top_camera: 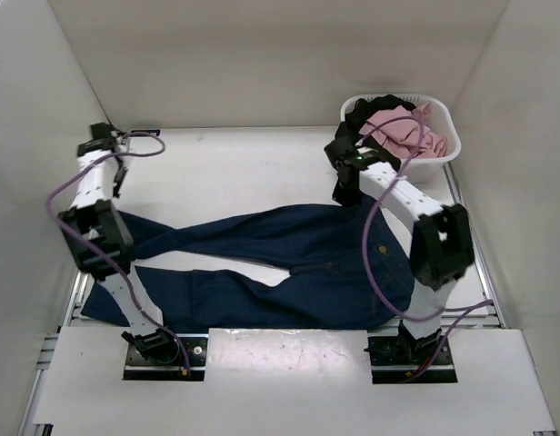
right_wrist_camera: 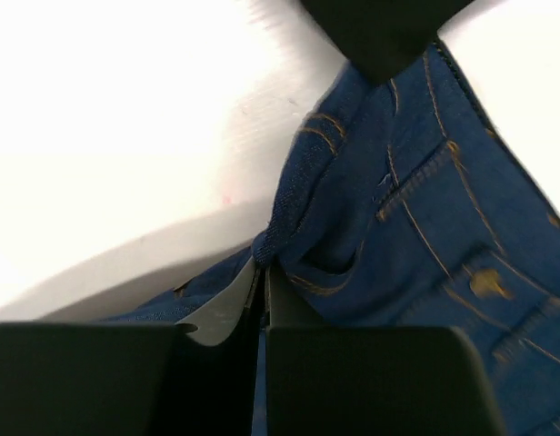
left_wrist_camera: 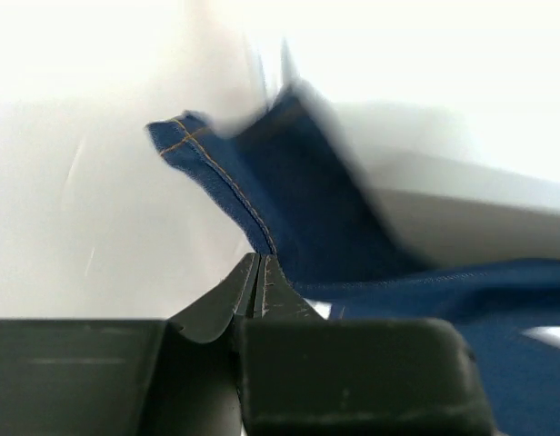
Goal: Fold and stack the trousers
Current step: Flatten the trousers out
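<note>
The left gripper point(left_wrist_camera: 260, 265) jaws are pressed together on a stitched leg hem of the dark navy-blue denim trousers point(top_camera: 289, 263). The right gripper point(right_wrist_camera: 262, 269) jaws are clamped on the side edge near the waist. The trousers are spread across the centre of the white table point(top_camera: 235, 168), legs towards the left; a white plastic basket point(top_camera: 448, 150) of pink cloth is seen at upper right

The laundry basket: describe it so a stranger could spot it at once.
Start from the white table with dark blue jeans spread across it. At its far right corner sits the basket. It alone is white plastic, holding pink and black clothes.
</note>
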{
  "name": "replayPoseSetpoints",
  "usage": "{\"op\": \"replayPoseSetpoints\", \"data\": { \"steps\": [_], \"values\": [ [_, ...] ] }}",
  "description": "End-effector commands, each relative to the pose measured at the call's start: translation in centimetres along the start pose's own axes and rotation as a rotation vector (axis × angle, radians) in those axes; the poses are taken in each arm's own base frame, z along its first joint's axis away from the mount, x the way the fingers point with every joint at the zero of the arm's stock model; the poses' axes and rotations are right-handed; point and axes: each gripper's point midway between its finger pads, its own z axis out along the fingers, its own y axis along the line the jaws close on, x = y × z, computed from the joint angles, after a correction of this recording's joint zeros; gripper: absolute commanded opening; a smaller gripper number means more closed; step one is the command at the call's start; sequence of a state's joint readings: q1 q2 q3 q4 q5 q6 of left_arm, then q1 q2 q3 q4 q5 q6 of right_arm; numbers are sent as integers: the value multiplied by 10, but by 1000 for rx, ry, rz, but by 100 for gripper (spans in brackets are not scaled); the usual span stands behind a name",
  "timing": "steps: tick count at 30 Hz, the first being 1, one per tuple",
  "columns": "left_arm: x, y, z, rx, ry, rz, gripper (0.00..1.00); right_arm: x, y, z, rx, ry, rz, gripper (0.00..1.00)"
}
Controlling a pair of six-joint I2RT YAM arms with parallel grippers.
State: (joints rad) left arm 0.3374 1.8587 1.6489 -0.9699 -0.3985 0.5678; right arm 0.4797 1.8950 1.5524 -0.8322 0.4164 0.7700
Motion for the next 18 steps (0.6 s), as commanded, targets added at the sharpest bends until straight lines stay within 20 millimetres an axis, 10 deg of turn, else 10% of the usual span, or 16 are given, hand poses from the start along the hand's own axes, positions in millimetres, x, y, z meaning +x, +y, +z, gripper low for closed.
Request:
{"op": "replayPoseSetpoints", "data": {
  "steps": [1,7,11,13,18],
  "values": [
    [-43,-33,10,3,-1,87,14,-4,-29,-26,37,-65,-6,0],
    [-121,-99,46,24,-29,180,32,7,-55,-30,91,-67,29,0],
    [-144,-92,10,28,-132,102,75,5,-62,-26,127,-76,50,0],
    [-137,-71,-19,44,-191,32,81,3,-59,-25,126,-78,59,0],
    [-57,-51,-12,159,-122,-96,78,-3,-74,-30,190,-98,62,0]
  ]
}}
